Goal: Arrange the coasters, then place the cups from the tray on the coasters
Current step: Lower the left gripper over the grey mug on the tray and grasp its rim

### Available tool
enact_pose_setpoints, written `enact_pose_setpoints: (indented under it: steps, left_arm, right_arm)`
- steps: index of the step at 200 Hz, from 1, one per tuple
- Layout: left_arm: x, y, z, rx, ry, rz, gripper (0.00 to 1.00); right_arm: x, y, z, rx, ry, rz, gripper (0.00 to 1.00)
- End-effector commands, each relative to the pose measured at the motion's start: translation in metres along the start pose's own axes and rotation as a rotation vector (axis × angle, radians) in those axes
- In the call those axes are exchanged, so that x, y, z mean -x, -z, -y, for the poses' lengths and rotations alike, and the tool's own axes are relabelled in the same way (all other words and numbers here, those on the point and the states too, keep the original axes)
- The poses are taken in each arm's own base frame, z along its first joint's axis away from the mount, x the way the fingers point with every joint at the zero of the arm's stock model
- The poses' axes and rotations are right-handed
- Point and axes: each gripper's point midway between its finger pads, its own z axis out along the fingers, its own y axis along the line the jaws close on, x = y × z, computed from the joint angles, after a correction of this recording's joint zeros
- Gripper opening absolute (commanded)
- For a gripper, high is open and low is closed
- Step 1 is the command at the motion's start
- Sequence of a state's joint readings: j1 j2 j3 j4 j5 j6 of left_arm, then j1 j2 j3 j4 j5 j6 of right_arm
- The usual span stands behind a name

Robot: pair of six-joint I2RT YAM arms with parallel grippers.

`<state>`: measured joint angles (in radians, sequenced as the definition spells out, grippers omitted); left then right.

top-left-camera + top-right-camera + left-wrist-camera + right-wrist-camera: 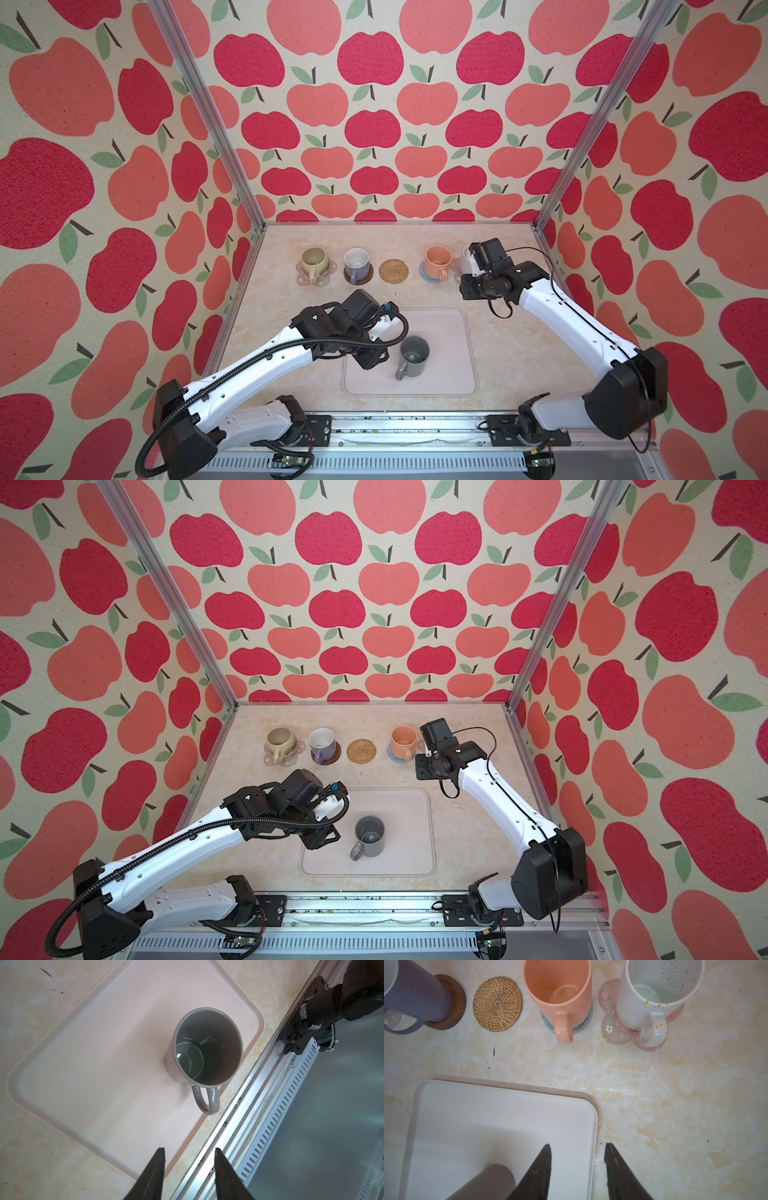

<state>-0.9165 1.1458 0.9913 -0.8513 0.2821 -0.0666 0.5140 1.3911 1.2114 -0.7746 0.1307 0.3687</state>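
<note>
A tall dark grey cup (413, 357) (207, 1047) stands alone on the tray (449, 332). My left gripper (189, 1149) hovers open and empty beside it, over the tray's left edge (372, 357). Along the back, a beige cup (313, 259) sits on a pink flower coaster (305, 280), a lavender cup (415, 991) on a brown disc (456, 1001), a peach cup (560, 991) on a grey-blue coaster (583, 1024), and a white speckled cup (658, 991) on a pink flower coaster (610, 1028). The rattan coaster (497, 1003) is bare. My right gripper (577, 1145) hangs open and empty right of the peach cup (471, 286).
Apple-patterned walls with metal posts (249, 195) close in the marble table on three sides. A metal rail (259, 1095) with the arm bases runs along the front edge. In both top views my right arm hides most of the white speckled cup.
</note>
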Motion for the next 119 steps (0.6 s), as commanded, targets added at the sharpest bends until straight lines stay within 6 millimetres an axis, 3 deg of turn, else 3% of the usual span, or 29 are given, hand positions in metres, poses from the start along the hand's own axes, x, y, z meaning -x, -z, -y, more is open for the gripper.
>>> enact_pose_setpoints:
  steps: [1,119]
  left_arm:
    - [0.002,-0.020,0.001,0.039,-0.015,-0.001,0.43]
    - [0.004,-0.065,0.021,0.012,-0.085,-0.090,0.48]
  right_arm:
    - [-0.002,0.005,0.006,-0.011,-0.036,0.023,0.48]
    - [-0.017,0.020,0.028,-0.041,-0.056,0.088,0.53]
